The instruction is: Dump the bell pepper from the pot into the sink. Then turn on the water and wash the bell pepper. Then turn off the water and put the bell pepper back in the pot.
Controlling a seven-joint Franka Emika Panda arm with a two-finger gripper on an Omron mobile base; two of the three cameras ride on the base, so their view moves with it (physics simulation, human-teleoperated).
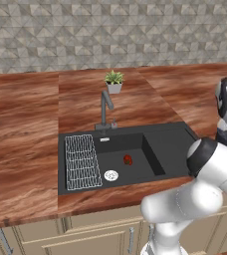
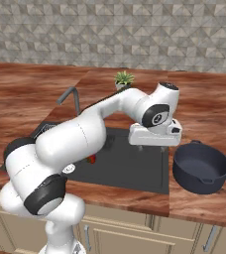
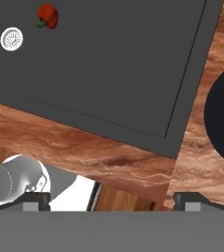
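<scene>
Gripper (image 3: 111,199) jaws wide apart w/ nothing btwn, over sink (image 3: 182,74) ledge; bell pepper (image 3: 47,16) near drain (image 3: 11,39), pot (image 2: 200,166) upright on counter (image 2: 204,106)

This is a kitchen, a rendered one. A long wood-grain counter (image 1: 21,144) runs along a wall of grey patterned tiles (image 1: 110,30), and a black sink (image 1: 170,144) is set down into it, with a round silver drain (image 1: 111,175), a wire rack (image 1: 81,162) on one side and a flat ledge on the other. A dark grey angular faucet (image 1: 105,107) stands at the back edge of the sink. Behind it sits a small potted plant (image 1: 114,81). Under the counter are pale cabinet doors with metal handles (image 1: 131,240). A dark blue pot (image 2: 200,167) stands on the counter just beside the sink, and a red bell pepper (image 1: 128,159) lies in the basin near the drain.
</scene>
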